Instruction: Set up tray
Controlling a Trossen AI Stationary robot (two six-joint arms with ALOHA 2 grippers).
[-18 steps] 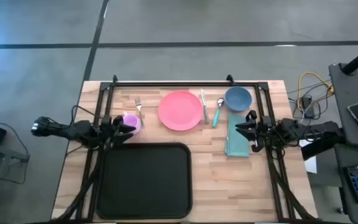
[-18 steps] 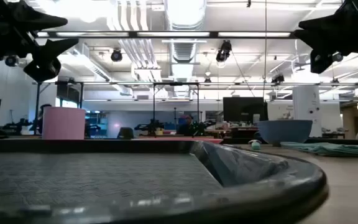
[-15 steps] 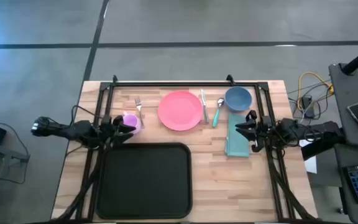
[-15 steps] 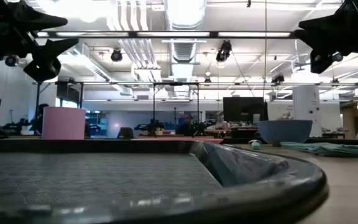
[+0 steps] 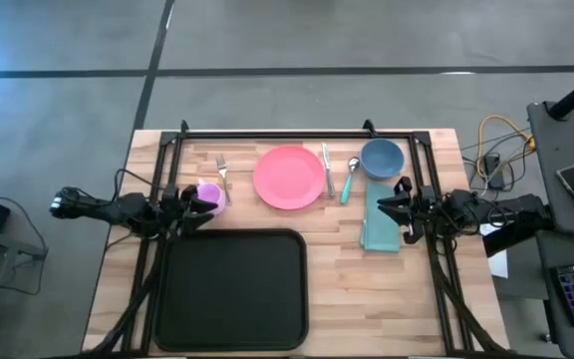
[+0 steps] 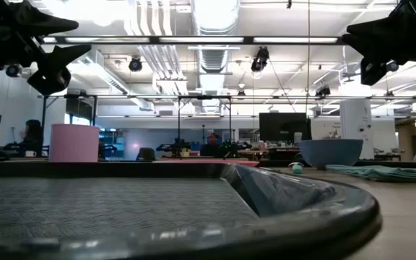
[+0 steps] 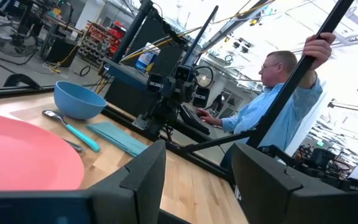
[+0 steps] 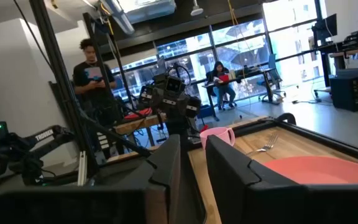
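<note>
The black tray [image 5: 229, 289] lies flat at the table's near left with nothing on it; its rim fills the foreground of the low view [image 6: 302, 198]. Behind it stand a pink cup [image 5: 210, 192], a fork [image 5: 223, 172], a pink plate [image 5: 288, 178], a knife [image 5: 327, 170], a teal-handled spoon [image 5: 349, 179] and a blue bowl [image 5: 381, 158]. A teal napkin [image 5: 379, 224] lies flat right of the tray. My left gripper [image 5: 205, 202] hovers open beside the cup. My right gripper [image 5: 387, 207] hovers nearly shut over the napkin's right edge.
A black frame rail [image 5: 277, 134] runs along the table's far edge, with side struts [image 5: 436, 249] slanting down both sides. Bare wood shows between the tray and the napkin [image 5: 337, 279]. People stand and sit in the room beyond the table [image 7: 272, 106].
</note>
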